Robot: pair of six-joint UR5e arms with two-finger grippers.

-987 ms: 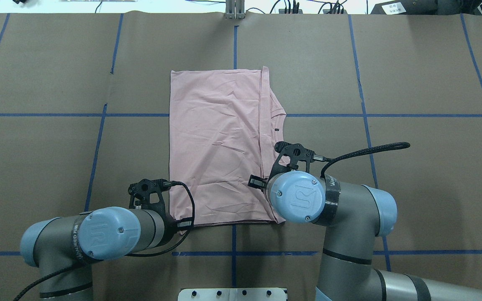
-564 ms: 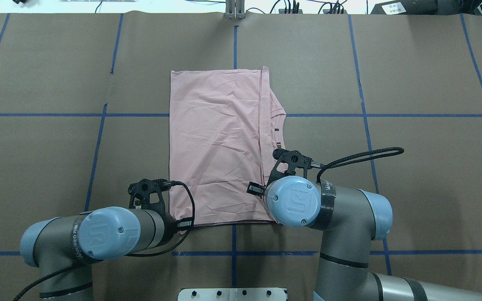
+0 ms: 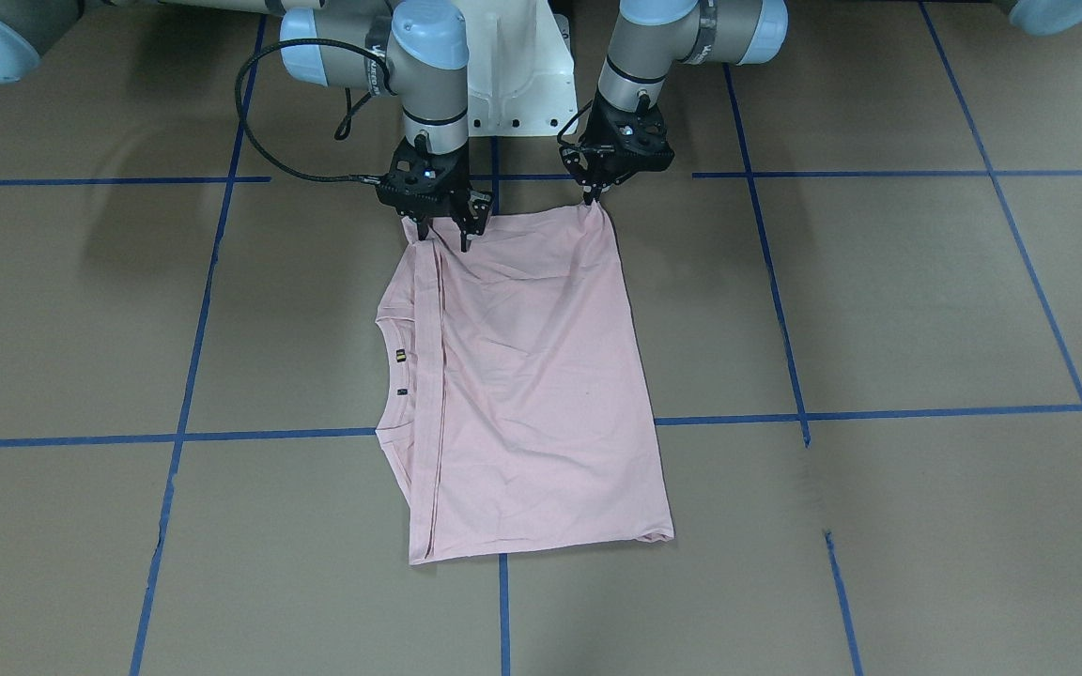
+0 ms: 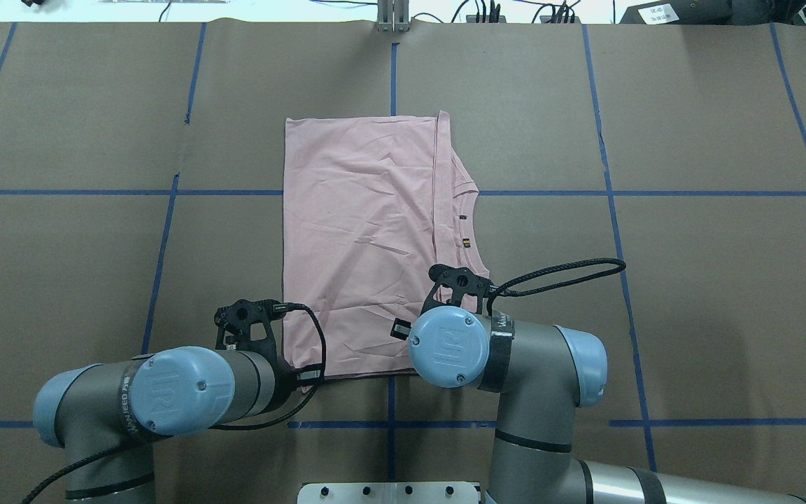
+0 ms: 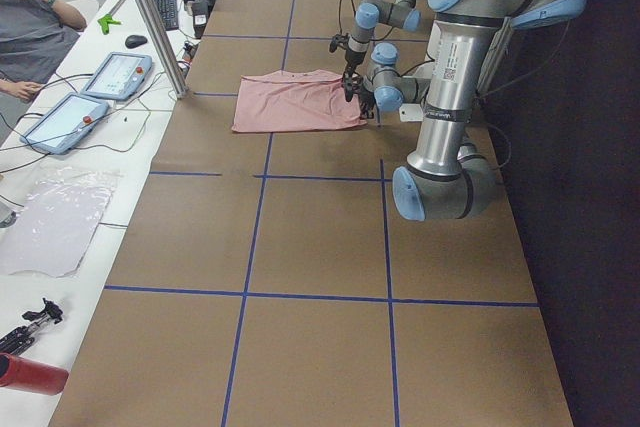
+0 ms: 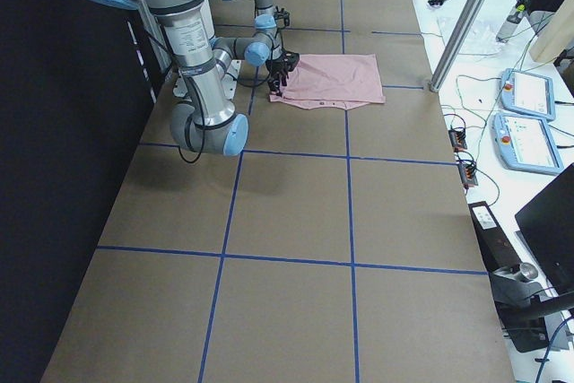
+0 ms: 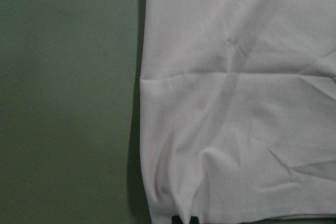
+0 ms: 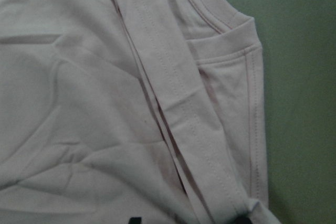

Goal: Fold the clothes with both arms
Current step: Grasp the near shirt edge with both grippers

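Note:
The pale pink T-shirt [image 4: 361,245] lies folded into a tall rectangle at the table's middle, plain side up, its collar and small tags [image 3: 400,371] peeking out on my right side. My left gripper [image 3: 593,199] is shut on the shirt's near left corner, which puckers up slightly; its tips [image 7: 184,220] sit close together on the cloth. My right gripper [image 3: 444,237] stands open over the near right corner. Its fingers straddle the folded hem strip [image 8: 173,103] and touch the cloth. In the overhead view both wrists hide the fingertips.
The white pedestal [image 3: 513,84] stands between the arms at the near edge. Blue tape lines [image 4: 550,193] grid the brown table. Beyond the far edge stands a metal post [image 5: 150,17], with tablets [image 5: 115,75], cables and a seated person [image 5: 30,27].
My right arm has moved back toward the near edge and a little leftward along the shirt's right side, uncovering the collar tags. The left arm and the shirt have stayed still.

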